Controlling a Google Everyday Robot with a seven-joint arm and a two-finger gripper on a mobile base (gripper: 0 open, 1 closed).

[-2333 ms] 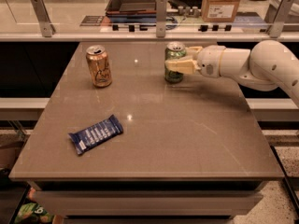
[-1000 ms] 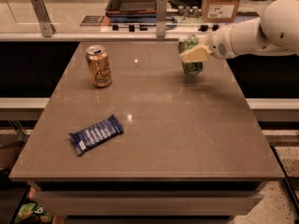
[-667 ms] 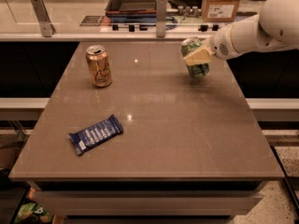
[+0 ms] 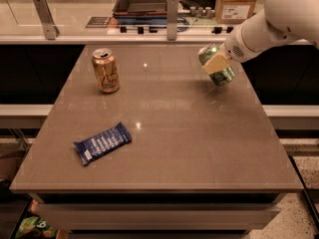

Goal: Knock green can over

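Observation:
The green can (image 4: 222,75) is at the far right of the table, tilted with its top leaning left and back. My gripper (image 4: 215,63) is shut on the green can, and one pale finger (image 4: 214,62) lies across its side. The white arm reaches in from the upper right. I cannot tell whether the can's base touches the table.
An orange-gold can (image 4: 105,70) stands upright at the far left of the brown table (image 4: 164,143). A blue snack bar (image 4: 102,143) lies at the front left. A glass rail with metal posts (image 4: 172,17) runs behind the table's back edge.
The green can stood upright at the far right. The gripper has tipped it and carried it right; it now leans more steeply. The orange-gold can and snack bar have not moved.

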